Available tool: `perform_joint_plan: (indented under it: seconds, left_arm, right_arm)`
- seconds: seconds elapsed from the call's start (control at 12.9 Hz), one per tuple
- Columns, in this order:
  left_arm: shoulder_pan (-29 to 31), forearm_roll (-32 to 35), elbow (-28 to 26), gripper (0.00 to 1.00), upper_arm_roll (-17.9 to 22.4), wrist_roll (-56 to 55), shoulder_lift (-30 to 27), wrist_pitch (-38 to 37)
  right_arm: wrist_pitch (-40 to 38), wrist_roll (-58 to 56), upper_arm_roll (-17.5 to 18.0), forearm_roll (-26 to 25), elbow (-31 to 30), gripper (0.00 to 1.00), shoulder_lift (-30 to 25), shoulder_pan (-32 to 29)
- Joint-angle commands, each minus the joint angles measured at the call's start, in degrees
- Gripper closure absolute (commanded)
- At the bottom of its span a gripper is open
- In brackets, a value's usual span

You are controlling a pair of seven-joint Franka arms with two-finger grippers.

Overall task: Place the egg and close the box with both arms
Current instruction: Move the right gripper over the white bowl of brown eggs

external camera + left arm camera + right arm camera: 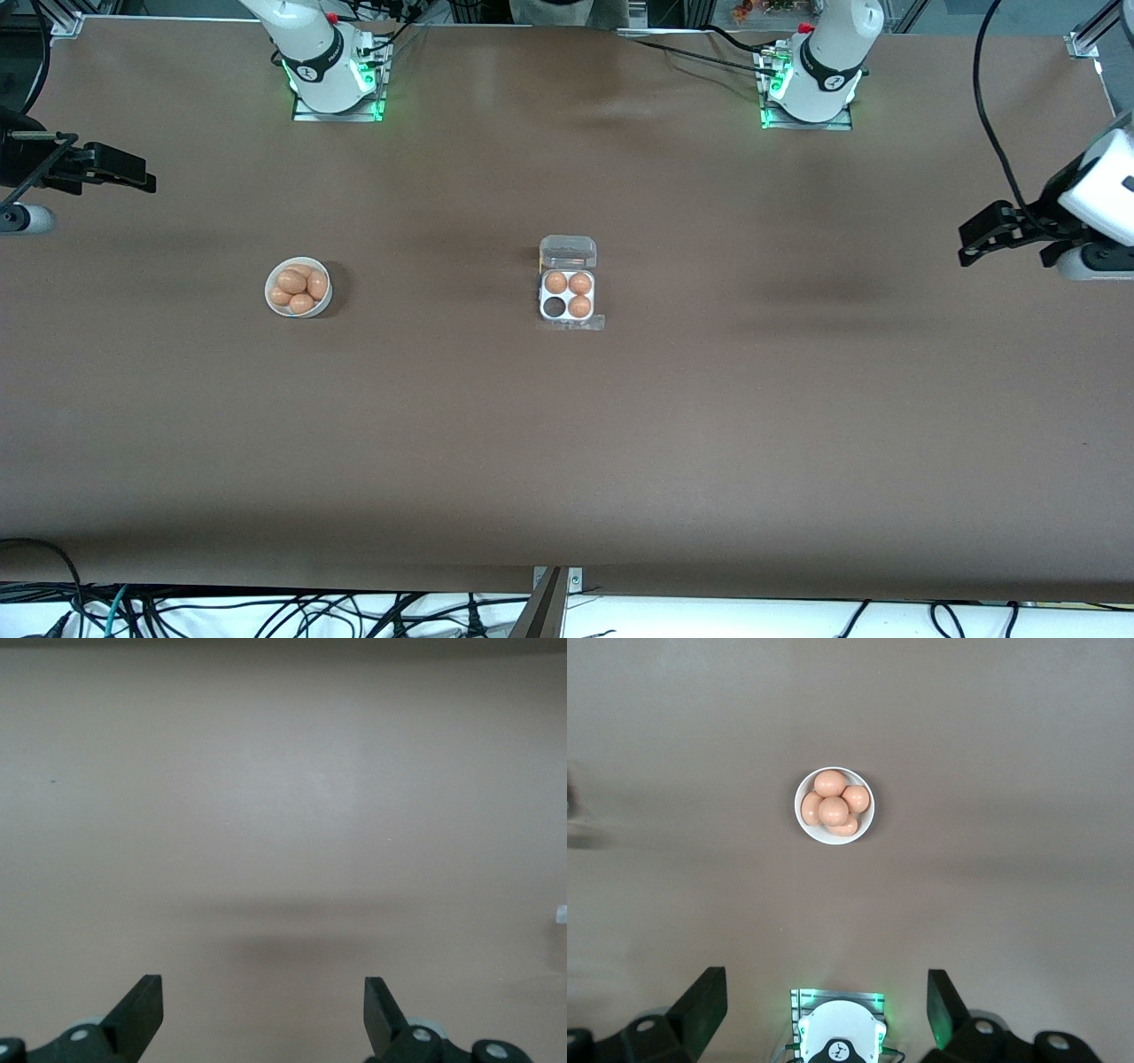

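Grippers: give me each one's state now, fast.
Left gripper: open, fingers spread, holding nothing, over bare table.
Right gripper: open, holding nothing, high above the table.

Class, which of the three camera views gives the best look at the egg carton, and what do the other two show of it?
The front view: the box lies mid-table, lid open, three cells filled and one empty. The right wrist view shows the bowl of eggs and only a blurred sliver of the box. The left wrist view shows bare table and no recognizable box.
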Motion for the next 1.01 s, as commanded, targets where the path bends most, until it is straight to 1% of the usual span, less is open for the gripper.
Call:
perform_joint_plan:
  seconds: [0.0, 0.23, 0.39, 0.54, 0.7, 0.93]
  left_arm:
    - [2.6, 0.1, 2.4, 0.0, -0.2, 6.9, 1.3, -1.0]
    - [2.7, -0.1, 2.0, 0.0, -0.3, 7.5, 1.9, -1.0]
    - [2.6, -0.1, 2.2, 0.0, -0.5, 7.5, 2.0, -1.0]
    - [1.9, -0.1, 2.0, 0.0, -0.8, 7.3, 2.2, -1.0]
    - [1.7, -0.1, 2.1, 0.0, -0.8, 7.1, 2.3, -1.0]
    - [2.1, 0.0, 2.3, 0.0, -0.8, 7.1, 2.5, -1.0]
  right_arm:
    - [-0.4, 2.1, 0.7, -0.7, -0.3, 0.0, -1.3, -0.4]
    - [-0.4, 2.1, 1.2, -0.6, -0.3, 0.0, -1.3, -0.4]
    - [-0.4, 2.3, 2.6, -0.7, -0.3, 0.0, -1.3, -0.4]
    - [-0.2, 2.3, 2.5, -0.5, -0.3, 0.0, -1.0, -0.4]
    - [1.0, 2.3, 2.5, -0.2, -2.9, 0.0, -0.6, -0.4]
    - [6.0, 2.1, 2.5, 0.0, -8.3, 0.0, -0.9, -0.4]
